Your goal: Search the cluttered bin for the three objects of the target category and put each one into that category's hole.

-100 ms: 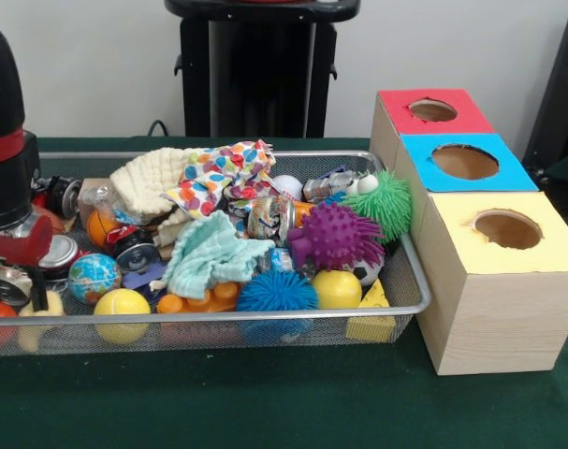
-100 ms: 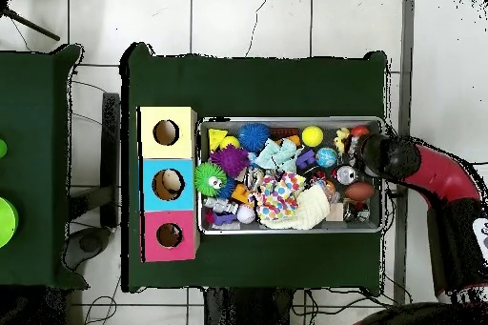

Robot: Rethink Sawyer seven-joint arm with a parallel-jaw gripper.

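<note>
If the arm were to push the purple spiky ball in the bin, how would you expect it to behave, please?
The purple spiky ball would probably flex: its spikes look soft. It seems light, perched atop the clutter. Round, it may roll toward the green spiky ball.

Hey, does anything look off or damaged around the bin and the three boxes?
Only one thing: the hole in the yellow box has a ragged, torn edge, and the holes in the blue box and red box look roughly cut too. Nothing has spilled outside the wire bin.
</note>
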